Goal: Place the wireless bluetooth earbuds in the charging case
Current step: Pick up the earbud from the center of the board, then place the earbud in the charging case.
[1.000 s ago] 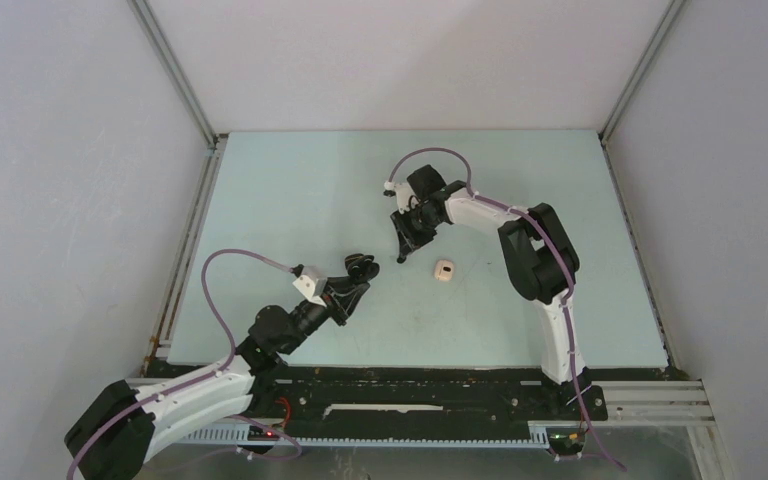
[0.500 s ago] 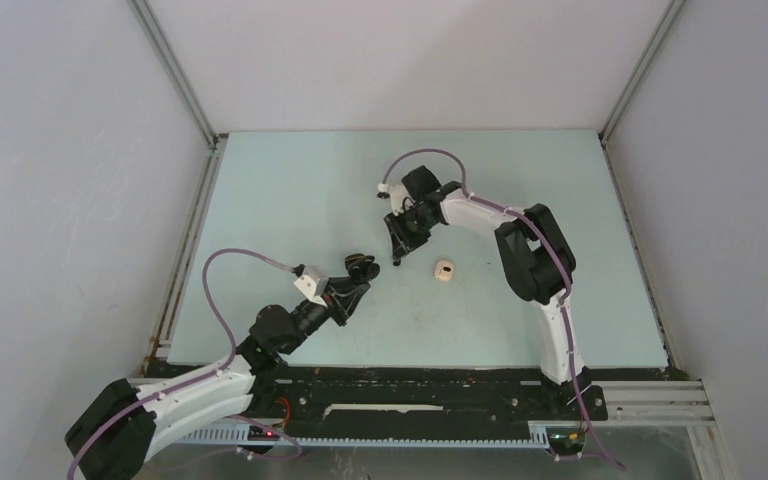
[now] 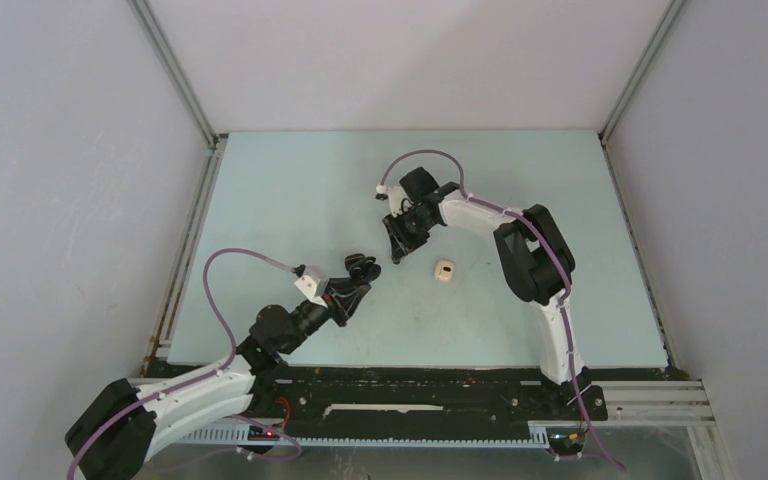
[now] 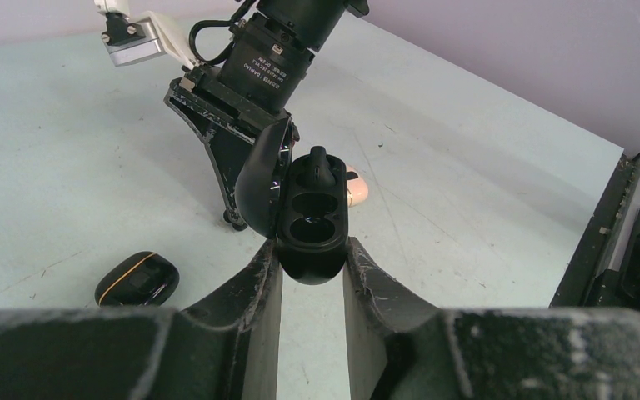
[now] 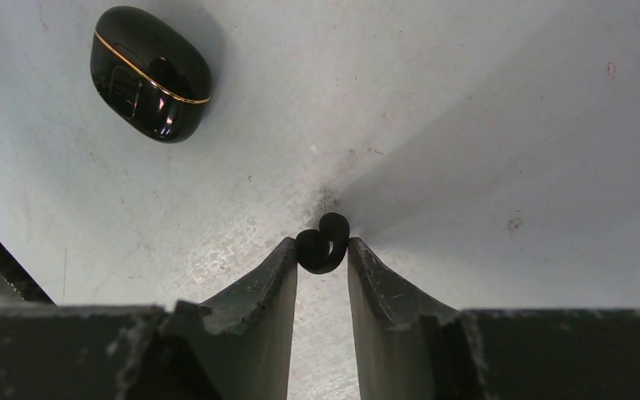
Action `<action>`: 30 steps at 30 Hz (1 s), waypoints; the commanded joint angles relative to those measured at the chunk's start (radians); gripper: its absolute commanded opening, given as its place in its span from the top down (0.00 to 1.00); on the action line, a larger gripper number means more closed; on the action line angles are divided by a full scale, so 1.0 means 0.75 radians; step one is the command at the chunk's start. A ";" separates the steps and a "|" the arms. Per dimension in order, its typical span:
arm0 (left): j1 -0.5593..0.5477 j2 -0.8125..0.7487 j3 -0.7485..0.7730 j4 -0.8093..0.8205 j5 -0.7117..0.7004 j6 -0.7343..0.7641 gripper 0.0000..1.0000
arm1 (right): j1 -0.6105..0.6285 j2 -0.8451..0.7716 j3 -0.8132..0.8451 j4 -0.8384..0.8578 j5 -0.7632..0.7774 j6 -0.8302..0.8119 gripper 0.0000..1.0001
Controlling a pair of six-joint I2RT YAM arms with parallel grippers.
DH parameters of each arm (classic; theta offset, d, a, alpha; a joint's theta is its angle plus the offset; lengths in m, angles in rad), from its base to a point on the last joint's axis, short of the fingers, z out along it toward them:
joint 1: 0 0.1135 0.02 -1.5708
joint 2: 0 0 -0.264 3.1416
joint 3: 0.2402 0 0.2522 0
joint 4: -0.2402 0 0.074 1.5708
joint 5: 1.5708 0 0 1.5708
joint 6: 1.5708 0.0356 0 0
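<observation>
My left gripper (image 4: 312, 252) is shut on the open black charging case (image 4: 312, 237), holding it above the table with its lid (image 4: 260, 185) swung left. Two round sockets in the case look empty. In the top view this gripper (image 3: 362, 270) sits left of centre. My right gripper (image 5: 322, 247) points down at the table, its fingertips touching both sides of a black curled earbud (image 5: 323, 242) that lies on the surface. From above the right gripper (image 3: 397, 250) stands just beyond the held case.
A second, shut black case with a gold line (image 5: 150, 73) lies on the table near the right gripper, also in the left wrist view (image 4: 137, 279). A small beige pebble-like case (image 3: 444, 271) rests right of both grippers. Grey walls enclose the light mat.
The right arm has shifted slightly left over the table. The left arm and the open case it holds have not moved.
</observation>
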 commanded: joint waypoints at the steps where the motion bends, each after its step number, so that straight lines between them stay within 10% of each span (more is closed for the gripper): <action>1: 0.009 -0.003 0.039 0.051 0.006 0.007 1.00 | 0.010 -0.050 -0.005 0.009 0.054 -0.025 0.70; 18: 0.009 -0.004 0.041 0.049 0.010 0.007 1.00 | -0.007 -0.129 -0.024 0.006 0.100 -0.130 0.94; 30: 0.010 0.036 0.067 0.049 0.090 0.007 1.00 | -0.176 -0.581 -0.150 -0.269 -0.114 -0.521 1.00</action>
